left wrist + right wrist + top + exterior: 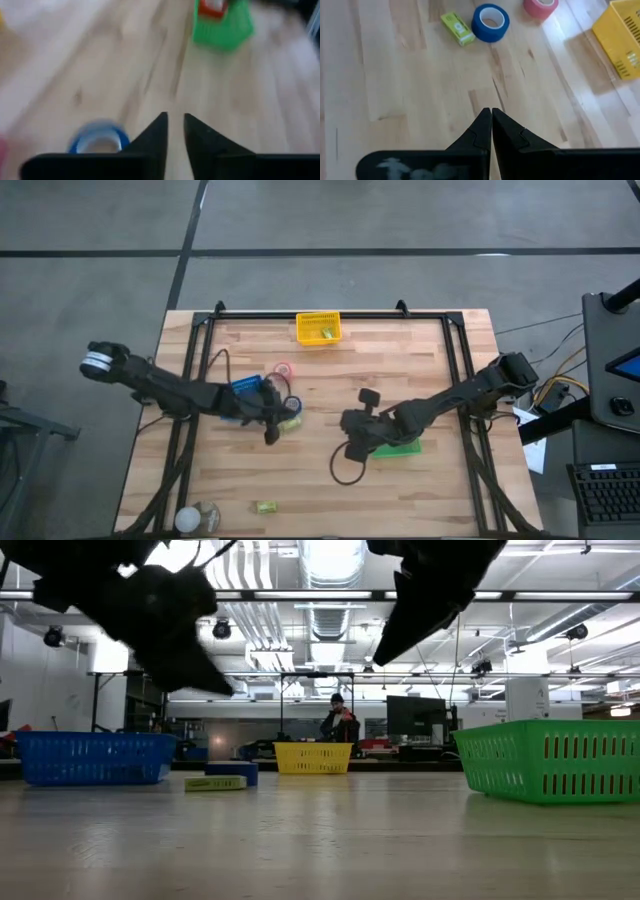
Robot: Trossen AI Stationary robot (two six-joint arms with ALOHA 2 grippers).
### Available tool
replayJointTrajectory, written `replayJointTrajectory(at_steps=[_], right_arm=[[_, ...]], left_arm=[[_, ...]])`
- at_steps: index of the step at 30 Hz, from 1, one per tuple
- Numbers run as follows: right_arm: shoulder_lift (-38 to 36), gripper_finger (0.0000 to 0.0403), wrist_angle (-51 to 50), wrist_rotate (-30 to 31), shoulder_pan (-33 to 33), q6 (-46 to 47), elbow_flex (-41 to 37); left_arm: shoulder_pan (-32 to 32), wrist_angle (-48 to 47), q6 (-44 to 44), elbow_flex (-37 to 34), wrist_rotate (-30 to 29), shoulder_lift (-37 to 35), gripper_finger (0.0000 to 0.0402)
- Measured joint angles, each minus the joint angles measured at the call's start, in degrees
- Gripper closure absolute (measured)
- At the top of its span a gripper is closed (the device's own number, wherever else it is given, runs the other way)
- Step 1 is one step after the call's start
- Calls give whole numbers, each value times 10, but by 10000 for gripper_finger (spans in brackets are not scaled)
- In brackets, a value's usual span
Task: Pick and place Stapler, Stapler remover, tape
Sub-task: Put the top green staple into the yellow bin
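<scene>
A blue tape roll [490, 22] lies flat on the wooden table beside a yellow-green box [457, 28], with a pink roll [540, 7] farther off. In the high view the blue roll [291, 405] and pink roll [283, 368] sit near the blue basket [247, 385]. My left gripper [175, 122] hovers just beside the blue roll [97, 141], its fingers a narrow gap apart and empty. My right gripper [491, 114] is shut and empty above bare table at mid-table [348, 423], pointing toward the rolls. I cannot make out a stapler or a stapler remover for certain.
A green basket [400, 445] under my right arm holds a red and white thing [212, 6]. A yellow basket [318, 328] stands at the far edge. Another yellow-green box [265, 506] and a pale roll [195, 520] lie near the near-left corner. A person [338, 720] stands far behind the table.
</scene>
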Motion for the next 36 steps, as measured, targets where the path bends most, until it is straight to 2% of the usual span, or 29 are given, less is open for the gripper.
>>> replayJointTrajectory(at_steps=[5,9,14,29,32,36], right_arm=[[-3,394,17,0,0,6,-13],[-3,394,24,0,0,8,-13],[-3,394,39,-4,0,2,-13],[-3,394,42,-5,0,-5,-13],[-3,394,43,-6,0,-5,-13],[-3,394,43,-7,0,-6,-13]], left_arm=[[-46,-31,-9,0,-49,47,255],[-58,-31,-32,3,-78,82,187],[-59,-30,-38,3,-81,126,144],[-59,-22,-49,43,-108,235,147],[-58,-23,-49,51,-107,244,165],[-59,-23,-42,53,-100,241,220]])
